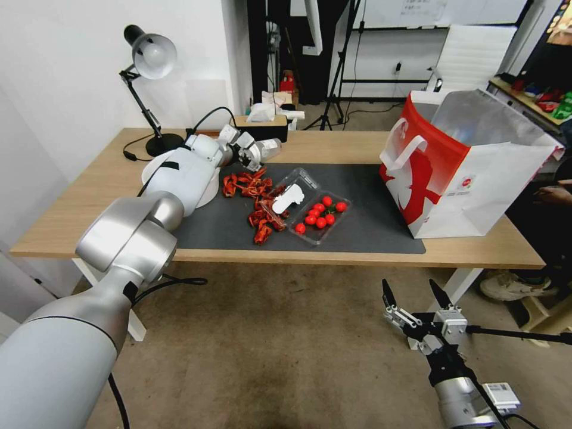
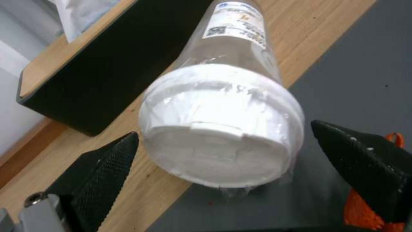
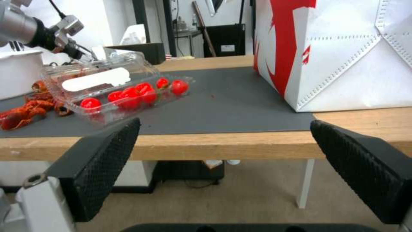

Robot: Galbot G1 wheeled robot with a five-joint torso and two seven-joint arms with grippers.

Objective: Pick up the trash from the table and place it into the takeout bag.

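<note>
Nearest the left wrist camera lies the clear white-lidded jar [image 2: 223, 129], on its side at the seam where the dark grey mat [image 2: 356, 80] meets the light wood of the bench [image 2: 141, 190], lid end toward the lens, with a black tissue box [image 2: 107, 64] just behind it. Black fingertips [image 2: 103, 167] of the left tool [image 2: 221, 161] stand apart on either side of the lid, touching nothing. In the head view this tool [image 1: 250, 152] sits left of centre in the upper half of the frame, over the far edge of the mat, beside a scatter of red crayfish shells [image 1: 253, 199] and an open clear clamshell box of cherry tomatoes [image 1: 310, 208]. To close well, I judge the fingers should advance past the lid rim onto the straighter body and centre on it, since a smooth round jar may roll or squirt out. At the right of the frame stands the takeout bag [image 1: 459, 173], mouth open, well apart from the jar. Lower right, the right tool [image 1: 417, 298] hangs below the bench edge, fingers spread and empty.
</note>
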